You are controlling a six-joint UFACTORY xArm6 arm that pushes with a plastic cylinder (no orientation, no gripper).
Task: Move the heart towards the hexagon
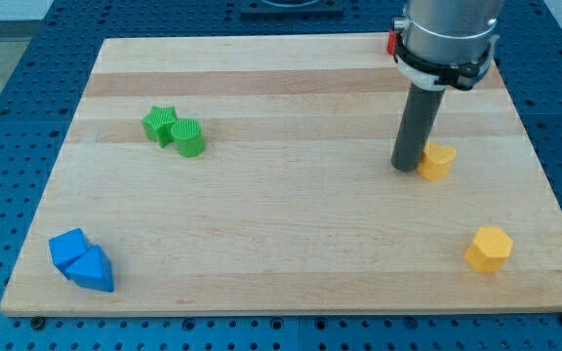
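The yellow heart (pixel 438 161) lies right of the board's middle, on the view's right side. My tip (pixel 405 167) stands right against its left side. The yellow hexagon (pixel 488 249) lies near the bottom right corner of the wooden board (pixel 281 224), well below and to the right of the heart. The rod and arm housing rise above the tip toward the view's top.
A green star (pixel 160 124) and a green cylinder (pixel 189 138) touch each other at the upper left. Two blue blocks (pixel 81 261) sit at the bottom left corner. Red blocks (pixel 394 43) at the top right edge are mostly hidden by the arm.
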